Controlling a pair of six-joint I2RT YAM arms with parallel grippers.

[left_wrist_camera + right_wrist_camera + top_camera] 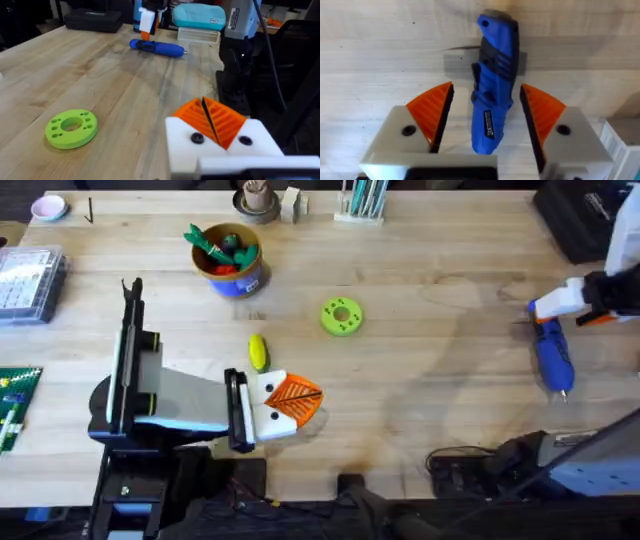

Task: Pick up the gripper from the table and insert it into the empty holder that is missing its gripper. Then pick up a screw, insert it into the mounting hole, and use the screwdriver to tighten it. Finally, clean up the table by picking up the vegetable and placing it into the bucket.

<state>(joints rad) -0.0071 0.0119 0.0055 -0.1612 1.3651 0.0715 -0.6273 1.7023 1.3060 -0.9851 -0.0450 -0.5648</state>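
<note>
One screwdriver point(492, 85), one bucket point(232, 262)

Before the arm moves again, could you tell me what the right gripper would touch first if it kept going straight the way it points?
Most likely the blue screwdriver, which lies on the table between the right gripper's open jaws.

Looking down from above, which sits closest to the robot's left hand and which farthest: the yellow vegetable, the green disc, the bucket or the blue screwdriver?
Measured from the left hand in the overhead view:
1. The yellow vegetable, just beyond it, toward the table's far side.
2. The green disc, farther out, near the table's middle.
3. The bucket, toward the far edge, holding toy vegetables.
4. The blue screwdriver, far off on the right side, under the right hand.
</note>
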